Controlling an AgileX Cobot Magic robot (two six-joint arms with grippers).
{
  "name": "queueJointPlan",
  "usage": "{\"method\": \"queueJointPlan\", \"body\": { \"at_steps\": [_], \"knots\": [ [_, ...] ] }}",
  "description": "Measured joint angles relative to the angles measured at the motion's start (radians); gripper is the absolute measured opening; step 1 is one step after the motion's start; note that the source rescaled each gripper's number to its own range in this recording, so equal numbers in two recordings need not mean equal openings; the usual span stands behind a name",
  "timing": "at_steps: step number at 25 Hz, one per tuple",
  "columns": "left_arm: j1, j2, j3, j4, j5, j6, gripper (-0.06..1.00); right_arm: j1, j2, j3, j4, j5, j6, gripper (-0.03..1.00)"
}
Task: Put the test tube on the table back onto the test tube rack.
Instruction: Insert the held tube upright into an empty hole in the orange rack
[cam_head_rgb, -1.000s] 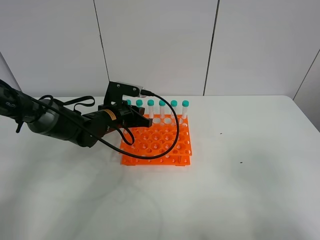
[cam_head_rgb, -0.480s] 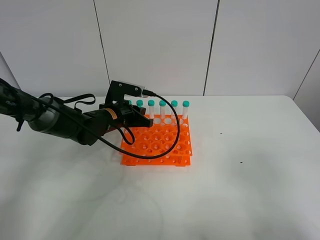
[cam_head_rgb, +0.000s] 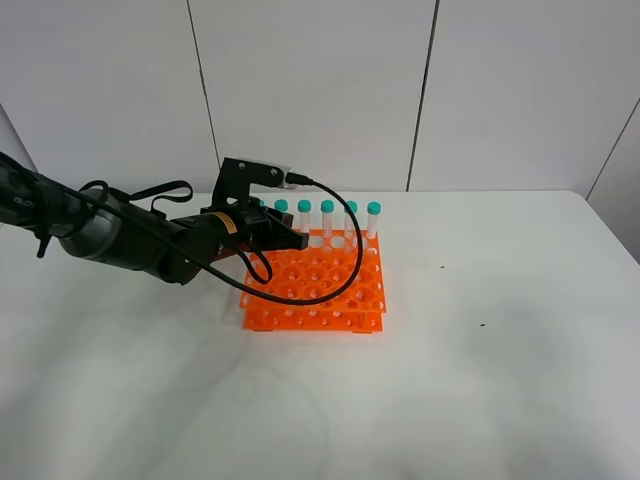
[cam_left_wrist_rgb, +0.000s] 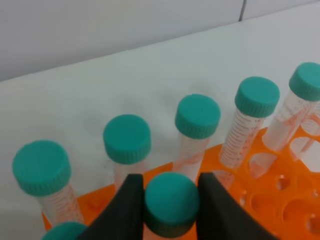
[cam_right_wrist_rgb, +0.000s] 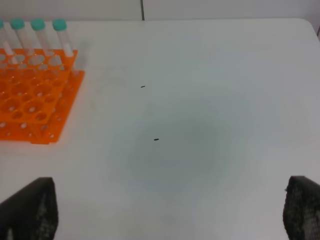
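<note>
My left gripper is shut on the teal cap of the test tube and holds it upright over the orange test tube rack, just in front of the back row at the rack's left end. The tube's lower part is hidden, so I cannot tell whether it sits in a hole. Several identical tubes stand in the back row. My right gripper is open and empty above the white table, far from the rack; it does not show in the exterior high view.
The left arm and its black cable lie across the rack's left and front. Most rack holes are bare. Small dark specks mark the table to the right of the rack.
The left gripper with the tube has shifted slightly to the right and toward the back row. The rack and its tubes have also shifted very slightly to the right.
</note>
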Motion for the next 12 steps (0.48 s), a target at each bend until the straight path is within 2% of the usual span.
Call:
{"method": "queueJointPlan", "body": {
  "at_steps": [5,12],
  "knots": [
    [0.0,0.0,0.0,0.001,0.007,-0.034,0.0,0.0,0.0,0.0,0.0,0.0,0.0,1.0],
    [0.0,0.001,0.0,0.002,0.009,-0.018,0.0,0.0,0.0,0.0,0.0,0.0,0.0,1.0]
  ]
}}
